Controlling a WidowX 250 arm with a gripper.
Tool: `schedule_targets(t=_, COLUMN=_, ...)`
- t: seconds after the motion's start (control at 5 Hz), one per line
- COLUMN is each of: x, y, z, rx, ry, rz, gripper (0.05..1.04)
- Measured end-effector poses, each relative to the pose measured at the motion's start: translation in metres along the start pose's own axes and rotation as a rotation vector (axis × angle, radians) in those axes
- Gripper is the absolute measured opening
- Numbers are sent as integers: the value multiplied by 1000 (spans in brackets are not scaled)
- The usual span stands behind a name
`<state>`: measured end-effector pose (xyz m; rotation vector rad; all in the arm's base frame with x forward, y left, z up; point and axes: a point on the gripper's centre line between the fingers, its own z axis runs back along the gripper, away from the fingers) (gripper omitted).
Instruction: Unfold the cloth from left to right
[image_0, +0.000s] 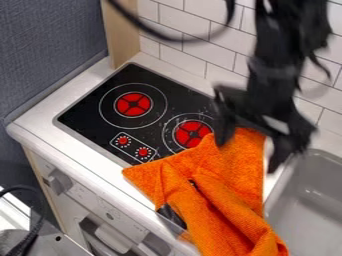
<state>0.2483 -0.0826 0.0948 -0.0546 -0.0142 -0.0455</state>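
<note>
The black gripper (247, 154) hangs over the upper part of the orange cloth (224, 182), right of the stove. Its two fingers stand wide apart, one over the cloth's top left side and the other just past its right edge, so it is open. Bunched and creased, the cloth lies across the counter between stove and sink. One corner points left over the stove's near edge, and the lower part hangs down at the bottom of the view. Whether the fingers touch the cloth I cannot tell.
The black stove top (100, 120) has red burners and knobs, left of the cloth. A grey sink (307, 200) lies to the right. White tiled wall (200, 45) rises behind, with a wooden post (121, 35) at the back left. A dark cable loops across the top.
</note>
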Motion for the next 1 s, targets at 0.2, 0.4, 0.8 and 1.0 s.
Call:
schedule_targets(t=0.2, x=13, y=43, z=7, rx=30, ry=2, rz=102, gripper=1000)
schedule_targets(t=0.4, x=22, y=89, z=6, rx=35, ry=16, rz=256, gripper=1000)
schedule_targets(t=0.8, x=27, y=153, z=-5, rx=-2, ry=64, rz=426, gripper=1000)
schedule_targets(t=1.0, x=22, y=175, z=-5, rx=11, ry=52, rz=459, gripper=1000)
